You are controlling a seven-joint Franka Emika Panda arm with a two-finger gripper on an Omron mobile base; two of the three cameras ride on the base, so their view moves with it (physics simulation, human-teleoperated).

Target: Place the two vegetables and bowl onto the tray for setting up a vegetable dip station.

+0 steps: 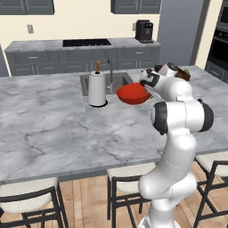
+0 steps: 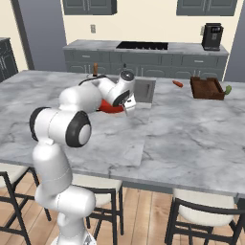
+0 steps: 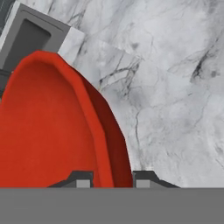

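The tool (image 3: 111, 179) is nearly closed, its two dark fingertips (image 3: 81, 178) pinching the rim of the glossy red bowl (image 3: 52, 131), one tip inside the wall and one outside. In the hand view the bowl hangs above the grey marble worktop (image 3: 175, 87), with a corner of the sink (image 3: 30, 39) beyond it. From the left base view the red bowl (image 1: 133, 93) is raised off the worktop (image 1: 44, 124) just in front of the sink (image 1: 118, 81), next to a white paper-towel roll (image 1: 97, 89) that stands upright at the sink's left edge. From the right base view the bowl (image 2: 111, 106) is mostly hidden behind the white arm, with the tool (image 2: 129, 106) at its right side. Farther right along the worktop (image 2: 191, 134), well apart from the bowl, the dark brown wooden tray (image 2: 206, 88) sits on the marble. The orange-red carrot (image 2: 177, 83) lies on the worktop just to the tray's left, and the small green cucumber (image 2: 228, 89) lies just beside its right end. A black coffee machine (image 2: 212, 36) stands on the back counter against the wall.
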